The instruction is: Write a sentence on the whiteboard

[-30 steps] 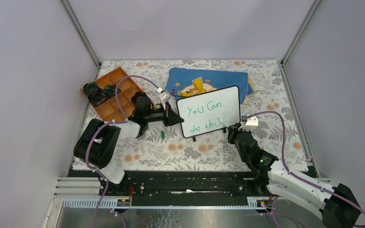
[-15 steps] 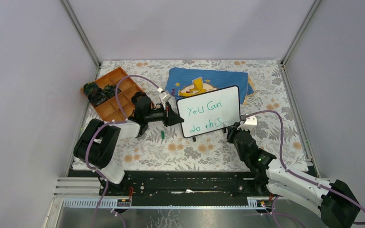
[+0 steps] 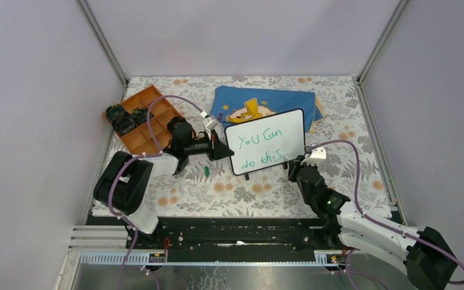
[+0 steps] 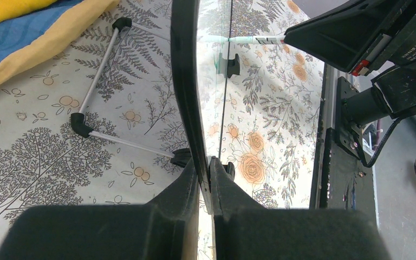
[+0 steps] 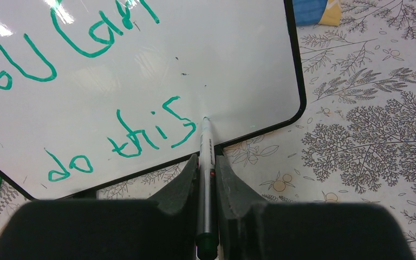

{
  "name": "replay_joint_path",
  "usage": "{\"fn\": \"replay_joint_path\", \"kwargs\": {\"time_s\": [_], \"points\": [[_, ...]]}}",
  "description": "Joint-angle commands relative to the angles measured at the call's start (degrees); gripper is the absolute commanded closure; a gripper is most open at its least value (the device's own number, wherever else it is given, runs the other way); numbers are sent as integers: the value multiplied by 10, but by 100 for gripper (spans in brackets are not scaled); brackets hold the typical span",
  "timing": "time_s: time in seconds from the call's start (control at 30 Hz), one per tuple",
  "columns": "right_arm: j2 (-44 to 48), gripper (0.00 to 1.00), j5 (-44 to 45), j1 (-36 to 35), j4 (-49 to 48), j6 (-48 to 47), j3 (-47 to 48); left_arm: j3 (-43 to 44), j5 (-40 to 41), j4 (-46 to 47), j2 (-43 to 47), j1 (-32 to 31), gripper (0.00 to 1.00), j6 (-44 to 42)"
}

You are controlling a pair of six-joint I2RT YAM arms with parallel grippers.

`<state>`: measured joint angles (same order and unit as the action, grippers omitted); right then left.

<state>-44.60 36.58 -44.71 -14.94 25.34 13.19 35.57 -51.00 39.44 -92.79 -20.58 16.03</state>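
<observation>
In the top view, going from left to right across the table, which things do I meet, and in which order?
tray → small green piece → whiteboard

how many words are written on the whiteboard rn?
4, all in green on the whiteboard: You and Can on the top line, do and this below. None look hidden.

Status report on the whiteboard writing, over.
Left gripper shut on whiteboard edge. Right gripper shut on marker, tip at board after sentence. Nothing blocking.
</observation>
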Motion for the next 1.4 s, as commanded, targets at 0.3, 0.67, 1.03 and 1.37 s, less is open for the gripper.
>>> {"fn": "replay_joint_path", "kwargs": {"time_s": [0.3,0.67,1.03,1.37], "points": [[3,100,16,7,3,3,0,-19,27,-100,-21,-14,100,-57],[11,100,13,6,18,9,2,-18,28,-102,-21,-15,100,-57],[86,100,-18,7,69,6,35,-17,30,-103,-22,-16,100,-59],[166,100,-73,7,165,-10,97,-19,35,-115,-14,-15,100,-64]]}}
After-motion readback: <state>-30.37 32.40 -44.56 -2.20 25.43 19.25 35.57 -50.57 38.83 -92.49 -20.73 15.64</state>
